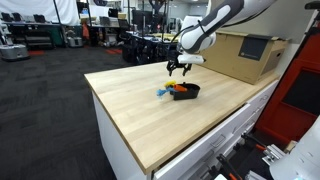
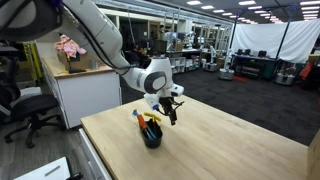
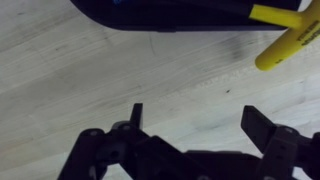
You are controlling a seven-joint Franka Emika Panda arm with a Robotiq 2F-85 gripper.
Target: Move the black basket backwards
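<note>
The black basket [image 1: 186, 91] is a small shallow black bowl on the wooden table, with orange, blue and yellow items at its rim. It also shows in an exterior view [image 2: 151, 134] and along the top edge of the wrist view [image 3: 170, 12], with a yellow item [image 3: 285, 40] sticking out. My gripper [image 1: 178, 69] hangs just above and slightly behind the basket, also seen in an exterior view [image 2: 170, 110]. In the wrist view the gripper [image 3: 200, 118] is open and empty, with bare wood between the fingers.
The light wooden table [image 1: 150, 110] stands on white drawers. A large cardboard box [image 1: 245, 55] sits on the table behind the basket. A second counter with a pink cloth [image 2: 70, 45] and an office chair [image 2: 25, 105] stand beyond the table.
</note>
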